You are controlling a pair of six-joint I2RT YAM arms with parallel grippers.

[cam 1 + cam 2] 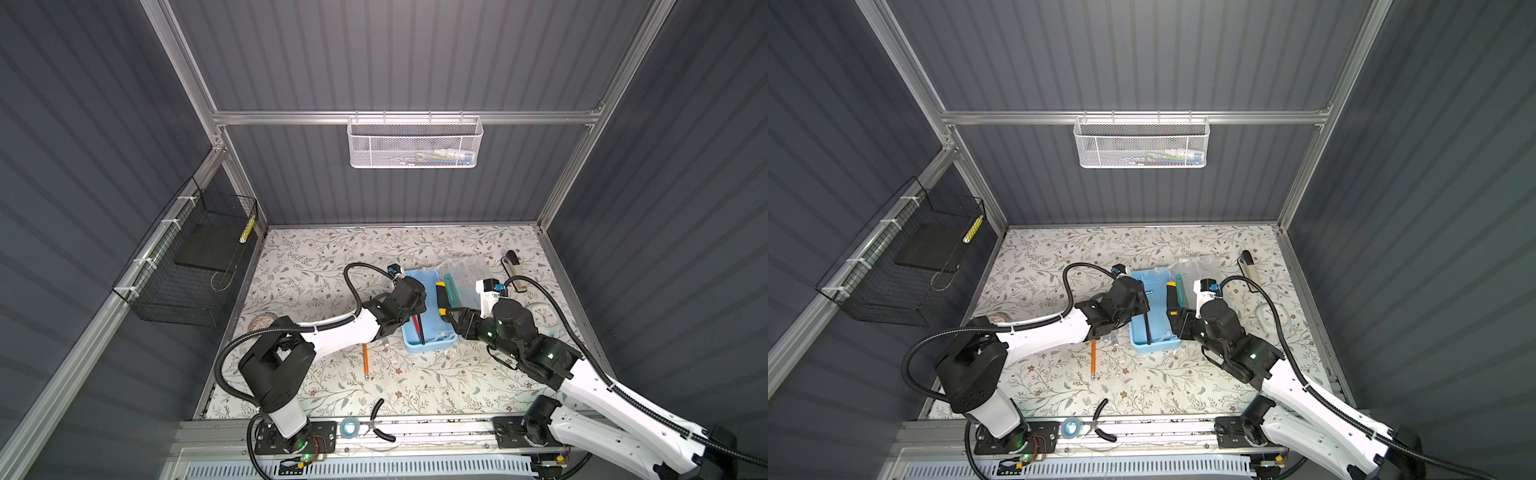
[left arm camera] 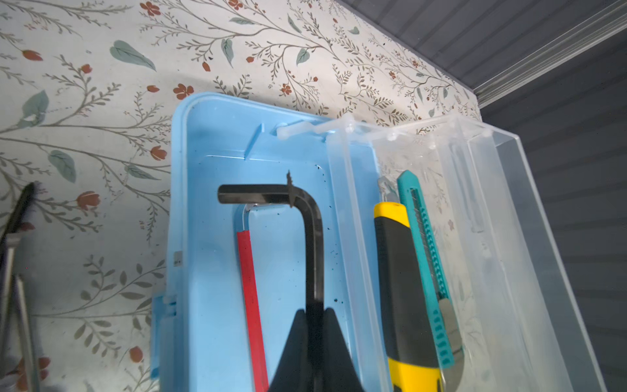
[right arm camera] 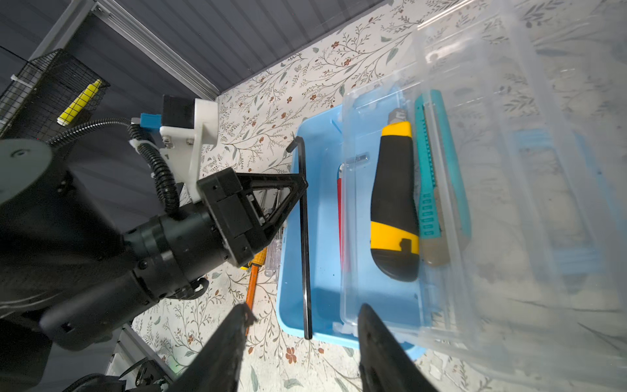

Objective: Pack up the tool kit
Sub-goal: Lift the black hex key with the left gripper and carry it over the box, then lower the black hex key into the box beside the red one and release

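Table (image 1: 324, 257): flat, with a matt floral print of leaves and small red blooms.

Tool box (image 1: 432, 341): a rectangular pale-blue plastic tray with rounded corners and a raised rim. It sits mid-table between the two arms. Dark specks on its smooth floor.

Clear lid (image 1: 465, 266): transparent, thin-walled plastic, hinged along the tray's long side and lying open beside it.

Left end effector (image 2: 314, 312): black triangular fingers, pinched tight on the long shaft of the hex key (image 2: 312, 237). It reaches over the tray.

Right end effector (image 3: 305, 310): black fingers roughly half apart, partway along the tray's hinge side. Nothing is clamped between them. Cannot tell whether one finger touches the lid.

Utility knife (image 2: 403, 288): chunky, with a black rubbery grip and yellow hard plastic at both ends. It lies in the clear lid along the hinge side.

Snap-off cutter (image 2: 424, 237): slim teal body with a ribbed slider track. It lies parallel to the knife and touches it, on the side away from the tray.

Hex key: black steel, L-shaped, six-sided stock. It runs lengthwise over the tray, and its short leg crosses the metal tip of the red tool (image 2: 249, 288), a thin flat red bar on the tray floor. Whether the key rests on the floor is unclear.

Pencil (image 1: 365, 359): thin and orange, on the table just outside the tray.
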